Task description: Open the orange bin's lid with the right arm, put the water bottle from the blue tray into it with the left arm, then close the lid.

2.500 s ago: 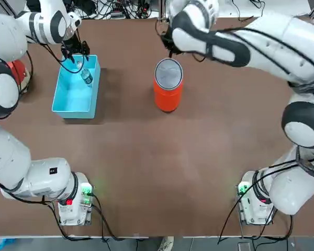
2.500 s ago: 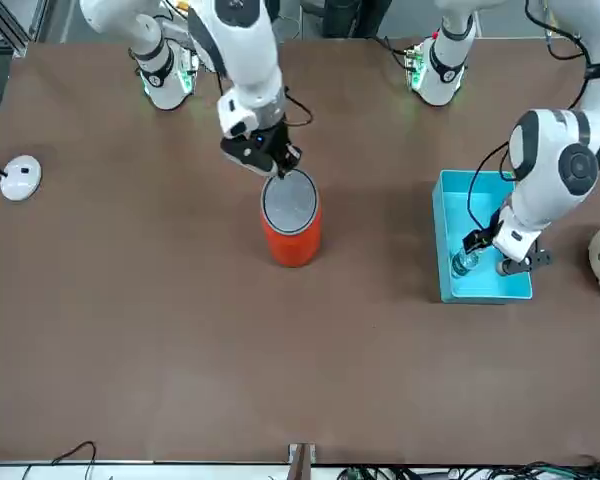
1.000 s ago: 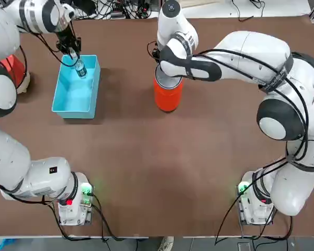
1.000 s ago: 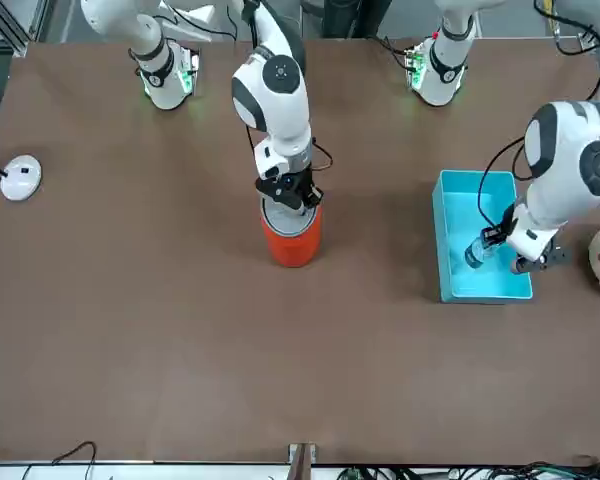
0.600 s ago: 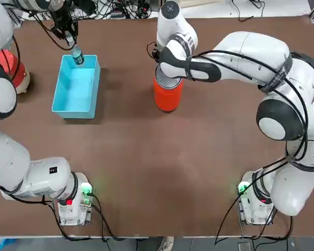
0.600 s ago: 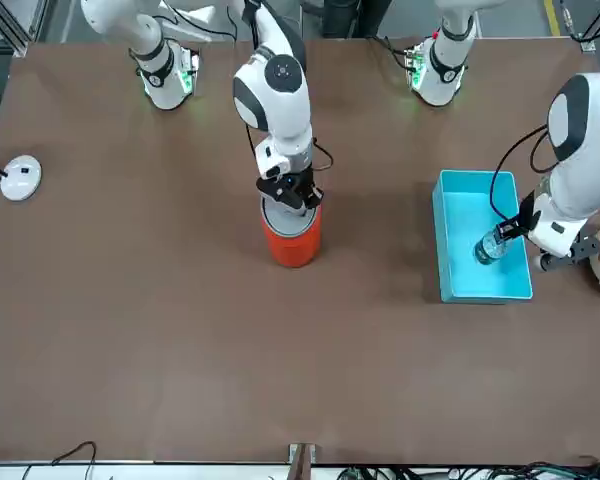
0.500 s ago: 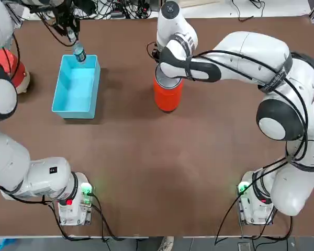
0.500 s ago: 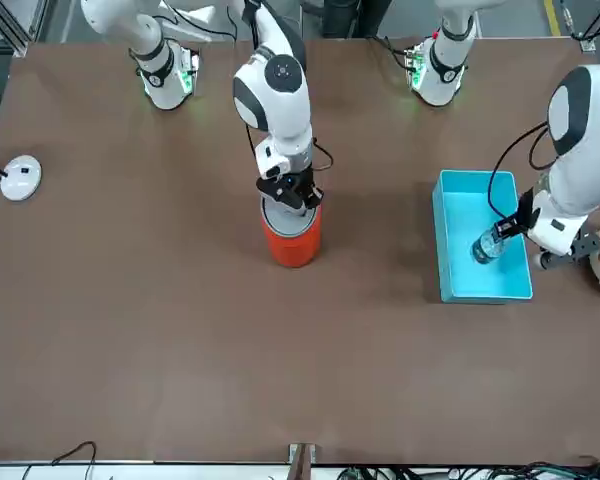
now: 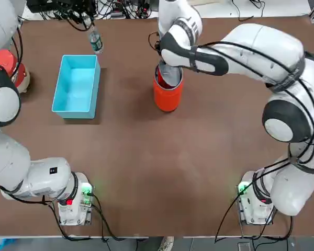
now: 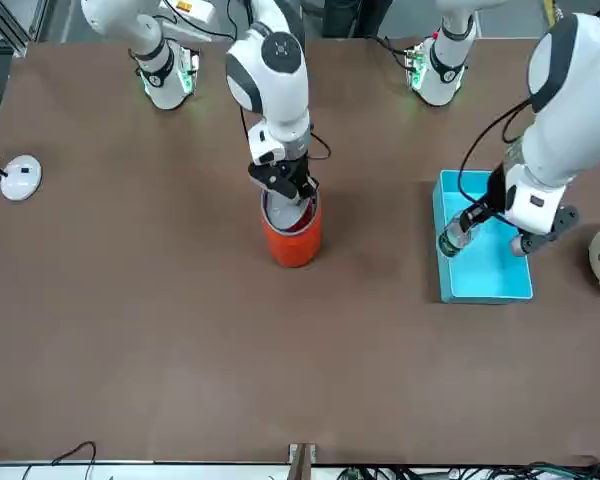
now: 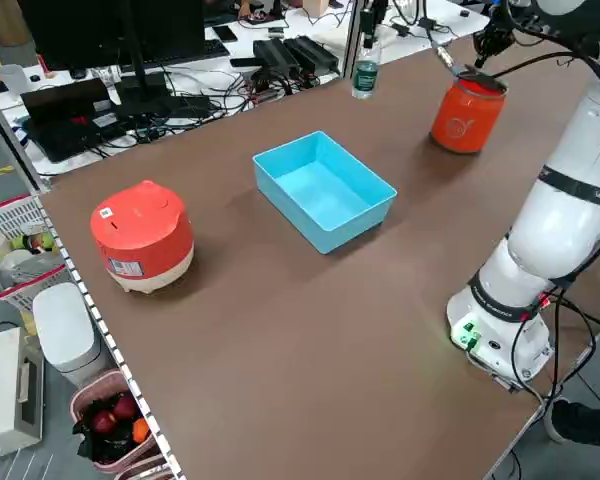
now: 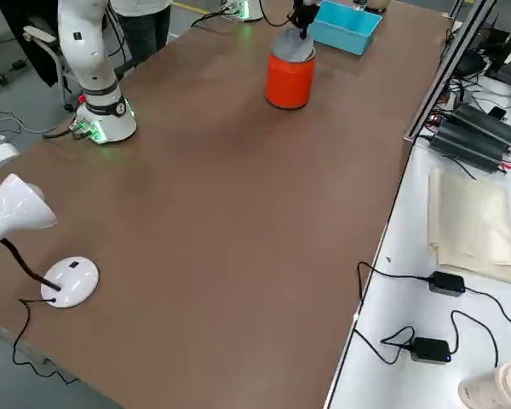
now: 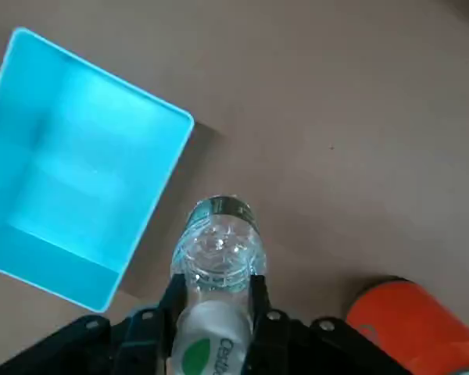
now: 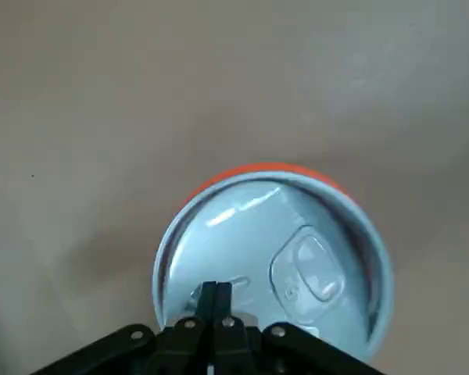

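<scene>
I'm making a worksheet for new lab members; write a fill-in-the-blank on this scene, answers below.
The left gripper holds a water ____. The bin at the right gripper is coloured ____. The lid is tilted, with the fingers of the right gripper pressed ____. The tray is coloured ____.

Missing words: bottle; orange; together; blue.

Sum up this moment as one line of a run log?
right gripper: shut, at bin | lid: tilted, partly open | left gripper: holding bottle above table | tray: empty
</scene>
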Controlling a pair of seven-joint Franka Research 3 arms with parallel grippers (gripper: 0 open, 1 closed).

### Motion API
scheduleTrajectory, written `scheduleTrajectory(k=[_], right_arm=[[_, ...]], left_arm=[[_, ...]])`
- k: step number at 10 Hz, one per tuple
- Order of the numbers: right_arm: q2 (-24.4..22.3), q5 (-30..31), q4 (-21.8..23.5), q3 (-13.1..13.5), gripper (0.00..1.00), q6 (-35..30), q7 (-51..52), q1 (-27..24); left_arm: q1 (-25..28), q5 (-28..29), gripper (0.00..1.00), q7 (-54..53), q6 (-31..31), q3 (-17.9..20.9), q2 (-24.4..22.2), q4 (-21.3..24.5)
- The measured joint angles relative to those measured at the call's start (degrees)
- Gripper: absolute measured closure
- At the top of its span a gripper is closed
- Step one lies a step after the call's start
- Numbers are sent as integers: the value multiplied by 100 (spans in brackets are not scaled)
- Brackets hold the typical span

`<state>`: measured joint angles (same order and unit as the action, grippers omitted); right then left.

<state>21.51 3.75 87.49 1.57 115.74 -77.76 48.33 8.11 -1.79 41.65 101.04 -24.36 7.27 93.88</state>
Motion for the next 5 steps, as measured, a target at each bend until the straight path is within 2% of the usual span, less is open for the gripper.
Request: scheduleTrajectory(k=[3,5], right_arm=[[-544,0,-75,50,99,-772,355,-309],[-887,3,-94,67,99,-1357,1042,-800]], left_arm=[[-58,-255,63,832,-3,-650,99,-194],[-313,-365,63,1479,27,-950,278,-258]])
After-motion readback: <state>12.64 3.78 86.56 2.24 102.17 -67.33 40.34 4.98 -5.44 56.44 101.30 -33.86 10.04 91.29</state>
